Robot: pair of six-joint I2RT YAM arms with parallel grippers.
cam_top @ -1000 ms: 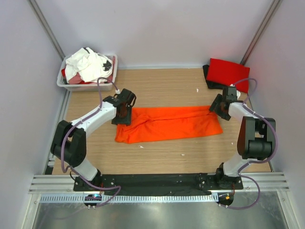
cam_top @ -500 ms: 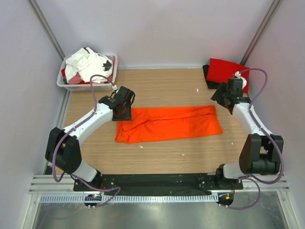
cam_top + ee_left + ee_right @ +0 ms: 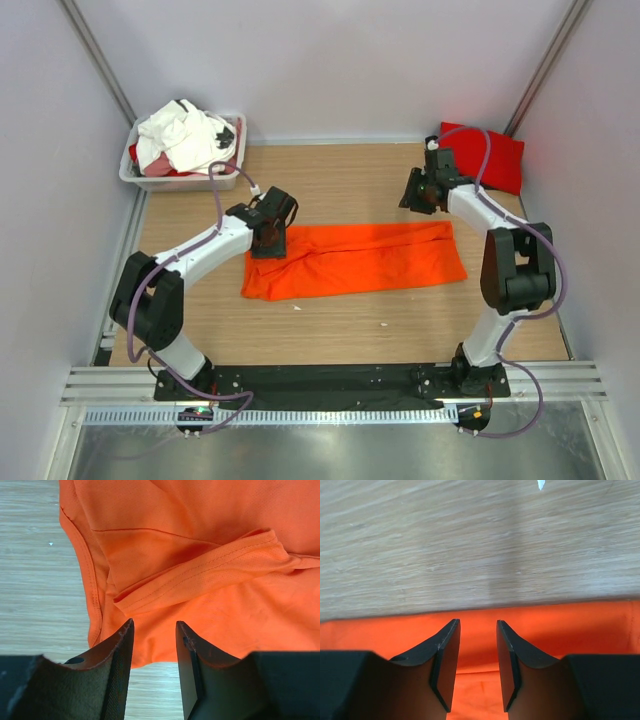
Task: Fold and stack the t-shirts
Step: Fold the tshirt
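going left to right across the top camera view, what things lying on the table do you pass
white tub → orange t-shirt → red t-shirt

Around the orange shirt (image 3: 355, 260), bare table (image 3: 340, 175) lies open toward 12 o'clock and in a strip at 6 o'clock. The tub (image 3: 170, 183) blocks the 10 o'clock corner, the red shirt (image 3: 500, 165) the 2 o'clock corner. Walls (image 3: 300, 60) shut in 9, 12 and 3 o'clock. My left gripper (image 3: 267, 247) hangs over the shirt's 9 o'clock end, my right gripper (image 3: 410, 203) at 1 o'clock, well apart.
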